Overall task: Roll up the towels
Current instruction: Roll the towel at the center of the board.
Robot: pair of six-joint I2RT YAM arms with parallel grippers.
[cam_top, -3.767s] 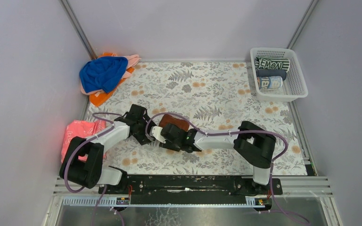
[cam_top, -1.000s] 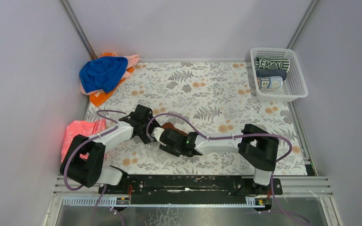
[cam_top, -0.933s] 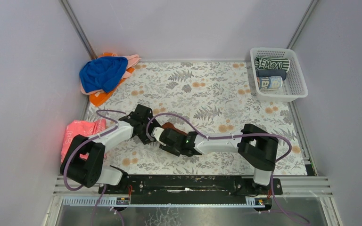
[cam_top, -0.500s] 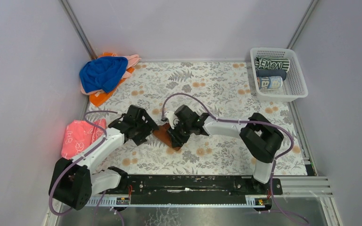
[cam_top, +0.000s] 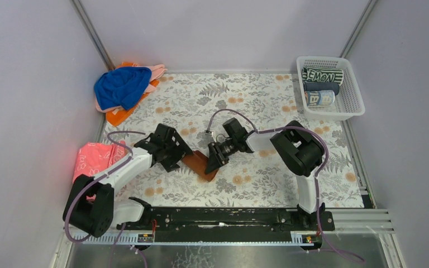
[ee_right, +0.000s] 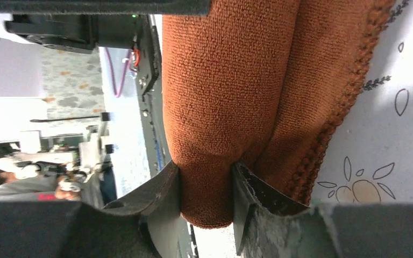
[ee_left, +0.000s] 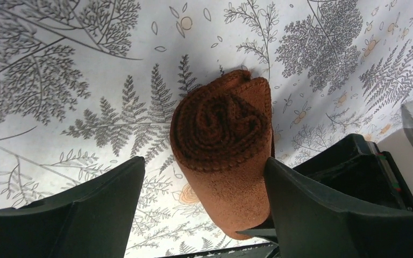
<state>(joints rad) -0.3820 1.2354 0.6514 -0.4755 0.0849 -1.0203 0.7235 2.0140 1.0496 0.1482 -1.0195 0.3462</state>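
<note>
Brown towel roll [ee_left: 220, 123] on surface [cam_top: 257, 106], center-front, long axis pointing straight away from L tool [ee_left: 203, 177], released, straddling near end. R tool [ee_right: 205, 172] clenched on fold at opp. end.

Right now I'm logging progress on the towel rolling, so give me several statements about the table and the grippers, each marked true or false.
1. The brown towel is rolled up, and its spiral end shows in the left wrist view. True.
2. The left gripper is clamped shut on that roll. False: its jaws stand wide open, one on either side of the roll.
3. The right gripper pinches a fold of the brown towel. True.
4. The white basket is empty. False: three rolled towels lie in it.
5. The blue towel lies unrolled on a heap in the far left corner. True.
</note>
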